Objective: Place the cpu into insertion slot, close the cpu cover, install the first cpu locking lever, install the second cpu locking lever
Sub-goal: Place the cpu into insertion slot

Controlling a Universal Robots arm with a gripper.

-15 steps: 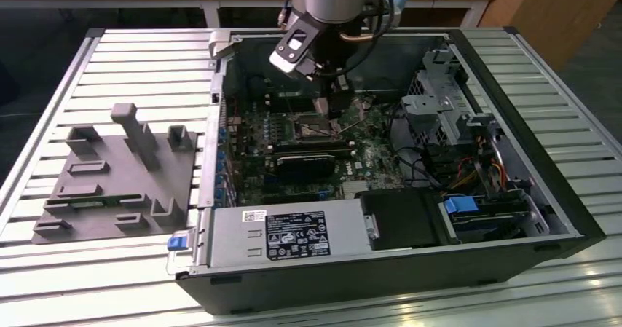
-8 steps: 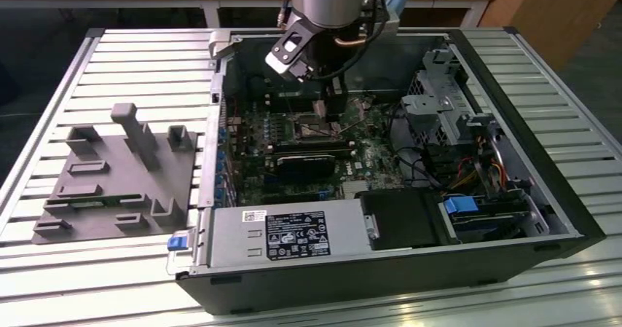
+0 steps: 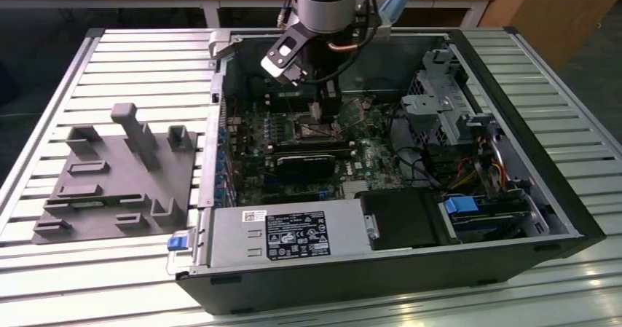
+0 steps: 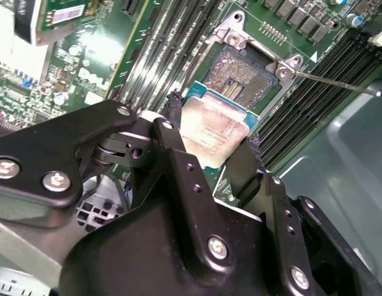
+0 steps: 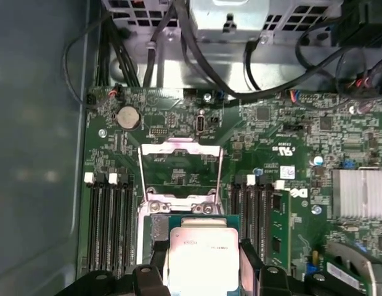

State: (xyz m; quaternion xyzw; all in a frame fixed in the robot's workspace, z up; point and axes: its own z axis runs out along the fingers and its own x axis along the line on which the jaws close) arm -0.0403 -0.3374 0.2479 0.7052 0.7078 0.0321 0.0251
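My gripper is shut on the cpu, a flat square chip with a dull silver top, gripped by two opposite edges. It hangs a little above the green board, just beside the insertion slot, whose dark centre lies uncovered. In the first wrist view the cpu sits between the black fingers, and the cpu cover stands swung open beyond it. A thin lever rod sticks out past the slot. In the exterior view the gripper reaches down into the case over the slot.
Black memory slots flank the socket on both sides. Cables and a drive cage crowd the case's right side. A power supply fills the front. A grey fixture sits on the slatted table at the exterior view's left.
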